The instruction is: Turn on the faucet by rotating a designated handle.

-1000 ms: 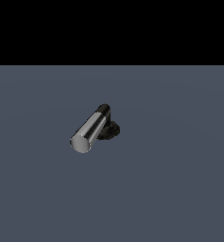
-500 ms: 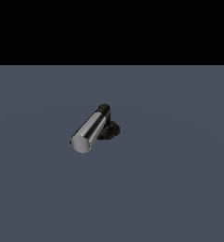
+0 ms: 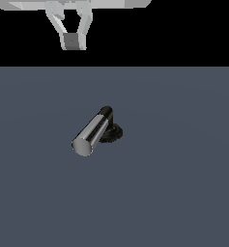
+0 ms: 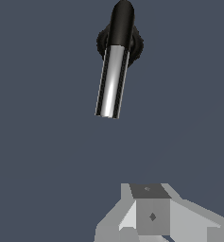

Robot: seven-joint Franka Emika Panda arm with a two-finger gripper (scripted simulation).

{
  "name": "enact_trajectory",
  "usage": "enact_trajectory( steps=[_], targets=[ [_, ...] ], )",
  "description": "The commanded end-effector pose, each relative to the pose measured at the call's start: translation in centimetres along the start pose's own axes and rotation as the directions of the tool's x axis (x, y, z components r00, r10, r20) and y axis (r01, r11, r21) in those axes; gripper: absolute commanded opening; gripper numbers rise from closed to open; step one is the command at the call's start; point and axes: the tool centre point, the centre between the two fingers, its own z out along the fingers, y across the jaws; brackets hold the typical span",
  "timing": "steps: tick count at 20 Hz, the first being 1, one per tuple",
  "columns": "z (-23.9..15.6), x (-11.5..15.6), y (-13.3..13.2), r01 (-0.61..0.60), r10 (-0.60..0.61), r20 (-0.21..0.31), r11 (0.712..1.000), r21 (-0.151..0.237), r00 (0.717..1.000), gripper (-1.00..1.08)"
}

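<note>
Your hand hangs high above the worktop, at the upper edge of the exterior view. Its two fingers slope inward until the tips meet, or nearly meet, around a small grey block, so read it as closed down narrow and holding nothing. From the wrist view only the pale tips of the hand show, with bare surface beneath them.

Well apart from it, the faucet sits near the middle of the worktop. Its handle is a chrome bar that juts sideways from a black elbow, with the flat grey end aimed toward the exterior view's left and toward that camera. The round black base peeks out behind it. Nothing touches the faucet.

Mind these risks as you go down:
- With the fingers this narrow, a straight descent could land the tips on top of the bar rather than beside it.
- The bar is smooth and round, so a push placed too high may slide over it instead of turning it.
- Pushing close to the elbow gives poor leverage, and the handle may hardly rotate.
- Coming in too low could scrape the worktop.
</note>
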Motion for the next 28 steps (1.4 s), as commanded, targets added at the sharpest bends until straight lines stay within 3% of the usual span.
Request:
enact_trajectory(
  steps=[1,18,28],
  targets=[
    [2.0,0.5,-0.7,-0.006,0.006,0.000,1.000,0.000,1.000,-1.00],
    [14.3,4.4,-5.4,-0.043,0.043,0.005,0.999,0.004,0.999,-1.00],
    [19.7,6.4,-7.4,-0.060,0.060,0.007,0.998,0.002,0.998,-1.00]
  ],
)
